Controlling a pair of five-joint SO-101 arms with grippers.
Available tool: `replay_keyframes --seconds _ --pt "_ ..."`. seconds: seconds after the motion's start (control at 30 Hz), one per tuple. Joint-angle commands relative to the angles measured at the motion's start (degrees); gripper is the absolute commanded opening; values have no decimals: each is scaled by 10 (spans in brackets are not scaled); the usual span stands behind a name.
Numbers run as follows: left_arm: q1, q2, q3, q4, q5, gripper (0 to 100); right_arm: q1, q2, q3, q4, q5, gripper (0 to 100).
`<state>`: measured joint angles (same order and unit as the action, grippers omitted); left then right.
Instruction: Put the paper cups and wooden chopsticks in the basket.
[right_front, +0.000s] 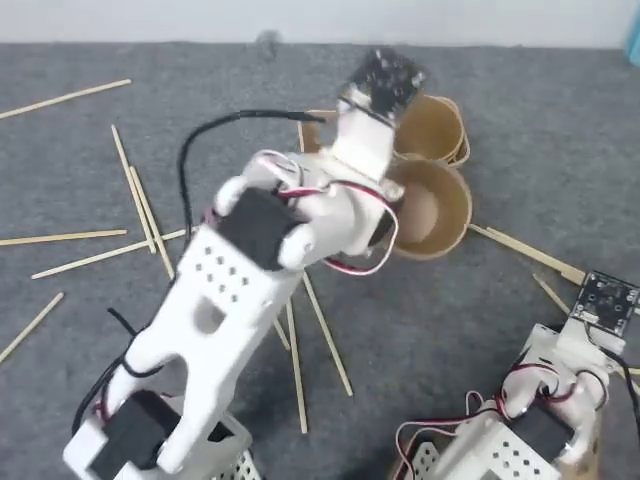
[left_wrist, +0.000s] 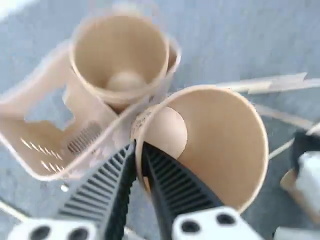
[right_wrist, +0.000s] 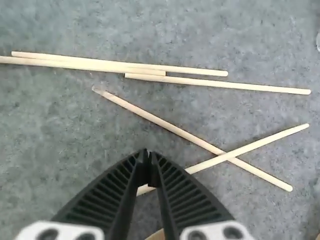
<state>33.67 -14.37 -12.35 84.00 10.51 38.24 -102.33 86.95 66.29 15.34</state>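
My left gripper (left_wrist: 138, 152) is shut on the rim of a brown paper cup (left_wrist: 220, 145), which is tilted with its mouth toward the camera. It sits right beside the pale basket (left_wrist: 45, 135). A second paper cup (left_wrist: 120, 55) stands inside that basket. From above, the held cup (right_front: 432, 208) lies just in front of the cup in the basket (right_front: 435, 125). My right gripper (right_wrist: 148, 156) is shut with nothing in it, hovering over several wooden chopsticks (right_wrist: 190, 132) on the grey carpet.
More chopsticks (right_front: 140, 200) lie scattered over the carpet to the left, and some (right_front: 325, 335) lie under the left arm. White arm bases stand at the near edge. The right arm (right_front: 560, 390) sits at the near right.
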Motion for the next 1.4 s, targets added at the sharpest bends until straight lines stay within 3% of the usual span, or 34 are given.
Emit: replay_keyframes --seconds 0.0,0.17,0.4,0.7,0.97,1.37 --pt "-11 -1 -104 11 26 13 7 0 -4 -11 -4 8" --pt "-45 42 -211 11 45 13 5 0 -4 -11 -4 8" --pt "-69 217 -413 35 53 13 5 0 -4 -38 -4 8" --pt "-69 404 -643 76 53 13 4 7 97 -326 -5 8" --pt "-66 461 -663 70 53 13 4 -15 95 -327 -84 9" --pt "-66 487 -660 95 57 13 -5 -15 95 -293 -84 9"
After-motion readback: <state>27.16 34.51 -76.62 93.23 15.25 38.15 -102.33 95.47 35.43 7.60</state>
